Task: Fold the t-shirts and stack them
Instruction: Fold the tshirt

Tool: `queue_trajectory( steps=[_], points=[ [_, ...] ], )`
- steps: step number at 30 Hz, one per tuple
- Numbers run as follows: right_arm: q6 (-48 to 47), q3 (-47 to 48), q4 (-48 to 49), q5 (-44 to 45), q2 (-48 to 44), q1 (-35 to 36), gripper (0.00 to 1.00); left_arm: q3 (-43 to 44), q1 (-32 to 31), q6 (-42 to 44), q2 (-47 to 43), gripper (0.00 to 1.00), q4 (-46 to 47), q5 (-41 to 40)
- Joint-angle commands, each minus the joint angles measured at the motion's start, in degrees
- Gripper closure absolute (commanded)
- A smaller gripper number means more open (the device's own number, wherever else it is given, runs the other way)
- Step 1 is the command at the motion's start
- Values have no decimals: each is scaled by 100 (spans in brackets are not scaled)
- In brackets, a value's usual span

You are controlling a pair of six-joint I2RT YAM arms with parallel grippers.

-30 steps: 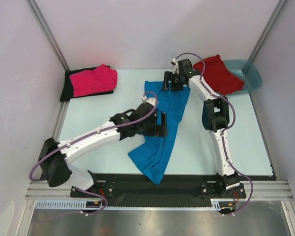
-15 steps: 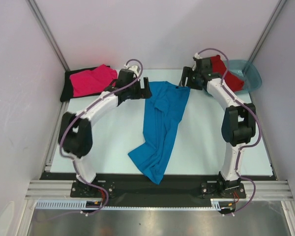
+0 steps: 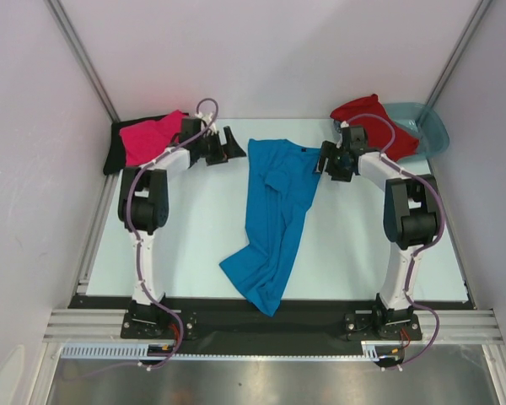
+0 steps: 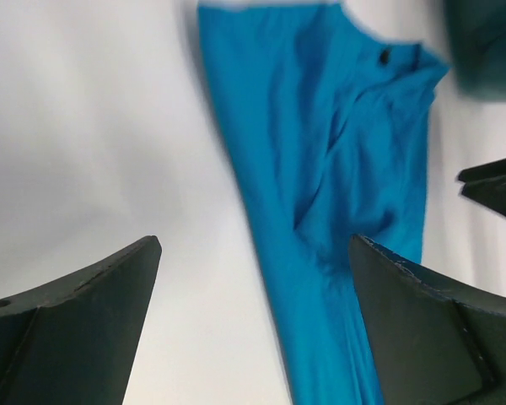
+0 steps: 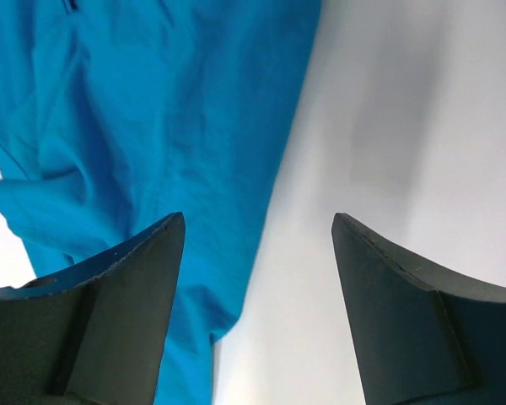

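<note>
A bright blue t-shirt (image 3: 274, 211) lies lengthwise in the middle of the table, its top part spread flat and its lower end crumpled toward the front. My left gripper (image 3: 234, 145) is open just left of its far left corner, holding nothing. In the left wrist view the blue t-shirt (image 4: 320, 169) runs between the wide fingers of the left gripper (image 4: 255, 240). My right gripper (image 3: 326, 160) is open at the shirt's far right edge. The right wrist view has the blue t-shirt (image 5: 152, 110) edge under the empty right gripper (image 5: 258, 217). At the back left a hot pink t-shirt (image 3: 156, 135) lies on a black one (image 3: 114, 156).
A red t-shirt (image 3: 375, 122) is draped over a teal plastic tub (image 3: 430, 126) at the back right corner. Metal frame posts stand at both back corners. The pale table (image 3: 177, 228) ends in a black strip at the front, where the arm bases sit.
My left arm swung from over the shirt's middle to the back left, beside its far corner. The right gripper came forward along the shirt's right edge. The shirt's top now lies flatter.
</note>
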Motion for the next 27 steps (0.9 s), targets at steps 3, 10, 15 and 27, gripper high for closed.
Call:
queue_trajectory(
  steps=[3,10,15,27],
  points=[
    [181,222,560,-323,419,-119,24,1063,95,-40,595,0,367,782],
    [313,854,464,-481,1087,-181,24,2362,121,-435,1614,6,130,1257],
    [383,1295,384,-577,1535,-181,24,2760,112,-409,1905,9,-178,1117],
    [401,2226,86,-613,2239,-23,25,3743,-142,-865,2722,30,-152,1142]
  ],
)
